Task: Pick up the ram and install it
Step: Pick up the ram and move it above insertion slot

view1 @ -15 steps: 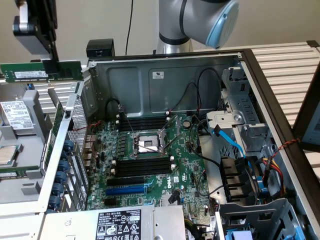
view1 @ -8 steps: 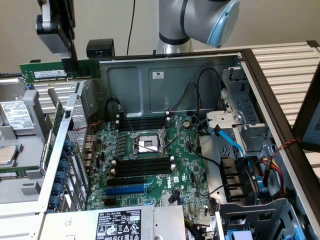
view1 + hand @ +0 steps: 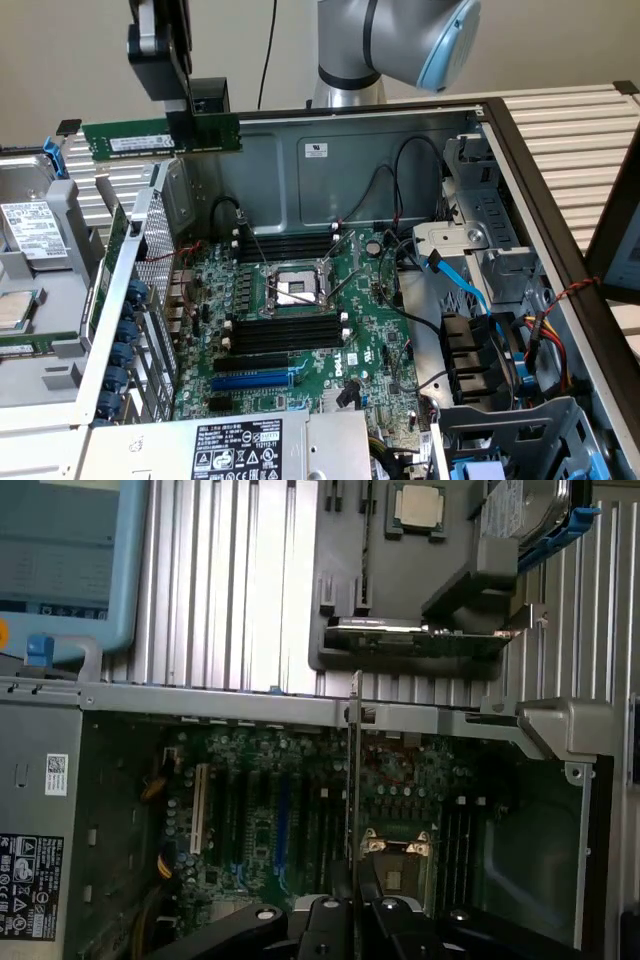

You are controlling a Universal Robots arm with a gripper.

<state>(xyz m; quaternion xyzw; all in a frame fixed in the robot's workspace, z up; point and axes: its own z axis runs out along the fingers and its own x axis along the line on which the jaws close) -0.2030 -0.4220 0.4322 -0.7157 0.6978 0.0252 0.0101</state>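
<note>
over on the exterior view's left, outside the case, a grey tray holds a drive and a bare chip. next, above the case's left wall, the gripper is clamped on the ram, pinching it near its middle. the green stick hangs level and lengthwise in the air, well above the case floor and touching nothing but the fingers. inside the case lies the board, with the open socket at its centre, black slots just below it, and a blue slot nearer the case's front. at the case's right side run blue cables. in the wrist view the ram shows edge-on as a thin line, rising from the gripper over the board, beside the socket.
</note>
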